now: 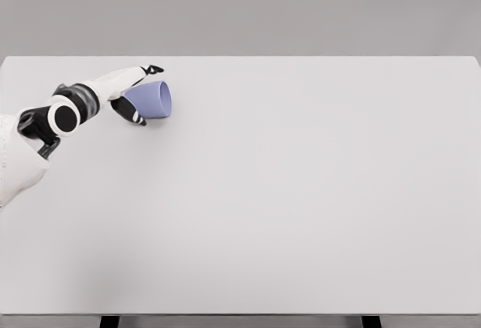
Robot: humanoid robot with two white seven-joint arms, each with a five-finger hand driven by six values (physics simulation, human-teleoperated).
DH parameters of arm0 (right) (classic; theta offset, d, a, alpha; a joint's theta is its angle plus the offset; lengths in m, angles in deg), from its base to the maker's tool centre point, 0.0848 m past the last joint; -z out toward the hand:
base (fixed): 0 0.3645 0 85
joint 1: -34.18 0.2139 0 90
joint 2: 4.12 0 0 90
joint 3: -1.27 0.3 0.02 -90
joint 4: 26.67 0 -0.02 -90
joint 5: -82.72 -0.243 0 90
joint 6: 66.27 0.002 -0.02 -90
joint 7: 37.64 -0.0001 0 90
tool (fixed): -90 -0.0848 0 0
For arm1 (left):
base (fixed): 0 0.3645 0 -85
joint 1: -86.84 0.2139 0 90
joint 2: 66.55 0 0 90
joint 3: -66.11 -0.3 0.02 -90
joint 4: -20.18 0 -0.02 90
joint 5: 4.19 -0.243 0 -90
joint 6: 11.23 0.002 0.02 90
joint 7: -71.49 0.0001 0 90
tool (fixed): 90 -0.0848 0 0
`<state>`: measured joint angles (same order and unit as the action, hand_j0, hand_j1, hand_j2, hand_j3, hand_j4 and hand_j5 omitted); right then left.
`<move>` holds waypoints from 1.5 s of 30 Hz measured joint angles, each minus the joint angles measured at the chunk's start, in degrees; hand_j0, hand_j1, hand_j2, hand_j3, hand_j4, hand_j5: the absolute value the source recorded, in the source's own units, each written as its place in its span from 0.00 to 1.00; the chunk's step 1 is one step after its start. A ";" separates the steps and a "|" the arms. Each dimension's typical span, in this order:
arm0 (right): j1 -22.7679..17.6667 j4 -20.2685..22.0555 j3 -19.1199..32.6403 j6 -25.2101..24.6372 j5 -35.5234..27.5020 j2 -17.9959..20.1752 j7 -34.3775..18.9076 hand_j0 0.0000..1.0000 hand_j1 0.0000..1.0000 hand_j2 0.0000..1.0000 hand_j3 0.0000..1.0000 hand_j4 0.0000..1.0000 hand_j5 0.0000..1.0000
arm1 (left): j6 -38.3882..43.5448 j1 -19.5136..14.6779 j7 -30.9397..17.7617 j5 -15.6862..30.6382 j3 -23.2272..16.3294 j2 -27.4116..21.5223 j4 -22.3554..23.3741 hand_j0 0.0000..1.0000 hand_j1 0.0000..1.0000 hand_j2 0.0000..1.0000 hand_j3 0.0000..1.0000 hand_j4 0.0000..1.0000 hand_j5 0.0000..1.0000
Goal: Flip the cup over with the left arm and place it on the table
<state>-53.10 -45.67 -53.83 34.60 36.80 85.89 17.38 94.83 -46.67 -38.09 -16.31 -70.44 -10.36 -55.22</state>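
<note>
A lavender-blue cup (152,100) is held on its side just above the white table (301,192) at the far left, its wider end pointing right. My left hand (137,93) is shut on it, with one finger over the top and others curled beneath. The left arm comes in from the lower left edge. The cup's opening can be seen from here. No right arm shows.
The white table fills nearly the whole view, with its far edge near the top and its front edge along the bottom. A plain grey wall stands behind it.
</note>
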 measured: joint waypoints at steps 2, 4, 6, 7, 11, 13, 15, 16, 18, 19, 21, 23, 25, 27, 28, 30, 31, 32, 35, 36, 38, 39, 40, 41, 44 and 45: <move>0.00 0.00 0.00 0.00 0.00 0.00 0.00 1.00 1.00 1.00 1.00 1.00 1.00 | 0.05 0.00 0.01 -0.01 -0.23 0.34 0.05 1.00 1.00 1.00 1.00 1.00 1.00; -0.09 0.00 0.00 0.00 0.00 0.00 0.00 1.00 1.00 1.00 1.00 1.00 1.00 | 0.26 -0.09 0.03 0.00 -0.40 0.65 0.09 1.00 1.00 1.00 1.00 1.00 1.00; -0.09 0.00 0.00 0.00 0.00 0.00 0.00 1.00 1.00 1.00 1.00 1.00 1.00 | 1.06 -0.62 0.05 0.10 -0.98 0.98 0.25 1.00 1.00 1.00 1.00 1.00 1.00; -0.09 0.00 0.00 0.00 0.00 0.00 0.00 1.00 1.00 1.00 1.00 1.00 1.00 | 1.53 -0.79 0.06 0.16 -1.32 1.10 0.31 0.95 0.95 0.95 0.95 0.95 0.95; 0.00 0.00 0.00 0.00 0.01 0.00 0.00 1.00 1.00 1.00 1.00 1.00 1.00 | 2.72 -0.88 0.06 1.21 -2.19 1.49 0.84 0.81 0.81 0.81 0.81 0.81 0.81; 0.00 0.00 0.00 0.00 0.00 0.00 0.00 1.00 1.00 1.00 1.00 1.00 1.00 | 2.99 -0.88 0.12 2.11 -2.34 1.64 1.02 0.75 0.75 0.75 0.75 0.75 0.75; 0.00 0.00 0.00 0.00 0.00 0.00 0.00 1.00 1.00 1.00 1.00 1.00 1.00 | 3.11 -0.88 0.20 3.12 -2.41 1.73 1.13 0.71 0.71 0.71 0.71 0.71 0.71; 0.00 0.00 0.00 0.00 0.00 0.00 0.00 1.00 1.00 1.00 1.00 1.00 1.00 | 3.23 -0.88 0.27 3.41 -2.38 1.75 1.15 0.70 0.70 0.70 0.70 0.70 0.70; 0.00 0.00 0.00 0.00 0.01 0.00 0.00 1.00 1.00 1.00 1.00 1.00 1.00 | 3.62 -0.88 0.21 4.07 -2.26 1.74 1.16 0.69 0.69 0.69 0.69 0.69 0.69; 0.00 0.00 0.00 0.00 0.00 0.00 0.00 1.00 1.00 1.00 1.00 1.00 1.00 | 3.67 -0.79 0.21 4.22 -2.16 1.72 1.11 0.68 0.68 0.68 0.68 0.68 0.68; 0.00 0.00 0.00 0.00 0.00 0.00 0.00 1.00 1.00 1.00 1.00 1.00 1.00 | 3.84 -0.62 0.36 5.49 -1.96 1.63 0.58 0.67 0.67 0.67 0.67 0.67 0.67; -0.09 0.00 0.00 0.00 0.00 0.00 0.00 1.00 1.00 1.00 1.00 1.00 1.00 | 3.28 -0.62 0.52 9.16 -1.73 1.35 -1.26 0.63 0.63 0.63 0.63 0.63 0.63; 0.00 0.00 0.00 0.00 -0.01 0.00 0.00 1.00 1.00 1.00 1.00 1.00 1.00 | -0.32 0.35 1.12 12.93 -0.58 0.79 -2.52 0.60 0.60 0.60 0.60 0.60 0.60; 0.00 0.00 0.00 0.00 -0.01 0.00 0.00 1.00 1.00 1.00 1.00 1.00 1.00 | -4.32 0.53 2.46 16.90 0.95 0.33 -3.14 0.61 0.61 0.61 0.61 0.61 0.61; -0.09 0.00 0.00 0.00 0.00 0.00 0.00 1.00 1.00 1.00 1.00 1.00 1.00 | -6.15 0.62 3.28 19.70 1.42 0.05 -3.27 0.61 0.61 0.61 0.61 0.61 0.61; -0.09 0.00 0.00 0.00 0.00 0.00 0.00 1.00 1.00 1.00 1.00 1.00 1.00 | -8.92 1.40 4.65 25.84 2.19 -0.54 -3.36 0.61 0.61 0.61 0.61 0.61 0.61; 0.00 0.00 0.00 0.00 0.01 0.00 0.00 1.00 1.00 1.00 1.00 1.00 1.00 | -9.79 2.54 5.20 28.93 2.79 -0.73 -3.32 0.61 0.61 0.61 0.61 0.61 0.61; 0.00 0.00 0.00 0.00 0.01 0.00 0.00 1.00 1.00 1.00 1.00 1.00 1.00 | -10.43 3.69 5.61 31.75 3.72 -0.85 -3.26 0.61 0.61 0.61 0.61 0.61 0.61; -0.09 0.00 0.00 0.00 0.00 0.00 0.00 1.00 1.00 1.00 1.00 1.00 1.00 | -12.49 6.68 6.91 37.55 7.69 -0.56 -2.67 0.59 0.59 0.59 0.59 0.59 0.59; 0.00 0.00 0.00 0.00 0.00 0.00 0.00 1.00 1.00 1.00 1.00 1.00 1.00 | -13.75 6.86 7.56 39.47 8.58 -0.43 -2.28 0.57 0.57 0.57 0.57 0.57 0.57; 0.00 0.00 0.00 0.00 0.00 0.00 0.00 1.00 1.00 1.00 1.00 1.00 1.00 | -15.96 7.56 8.53 42.23 9.70 -0.22 -1.79 0.57 0.57 0.57 0.57 0.57 0.57; 0.00 0.00 0.00 0.00 0.00 0.00 0.00 1.00 1.00 1.00 1.00 1.00 1.00 | -17.05 8.17 8.85 43.04 10.05 0.07 -1.56 0.57 0.57 0.57 0.57 0.57 0.57; 0.00 0.00 -0.01 0.00 0.01 0.00 0.00 1.00 1.00 1.00 1.00 1.00 1.00 | -18.10 8.70 9.19 43.66 10.32 0.57 -1.09 0.58 0.58 0.58 0.58 0.58 0.58; 0.00 0.00 0.00 0.00 0.00 0.00 0.00 1.00 1.00 1.00 1.00 1.00 1.00 | -19.42 9.75 9.52 44.09 10.51 1.47 -0.26 0.59 0.59 0.59 0.59 0.59 0.59; 0.00 0.00 0.00 0.00 0.00 0.00 0.00 1.00 1.00 1.00 1.00 1.00 1.00 | -22.06 10.99 10.14 44.74 10.83 4.26 2.02 0.60 0.60 0.60 0.60 0.60 0.60; 0.00 0.00 0.00 0.00 0.00 0.00 0.00 1.00 1.00 1.00 1.00 1.00 1.00 | -22.63 11.42 10.27 44.89 10.93 5.16 2.51 0.60 0.60 0.60 0.60 0.60 0.60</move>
<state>-53.10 -45.67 -53.83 34.60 36.80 85.89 17.38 72.20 -35.24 -27.82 28.58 -59.51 -5.20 -52.71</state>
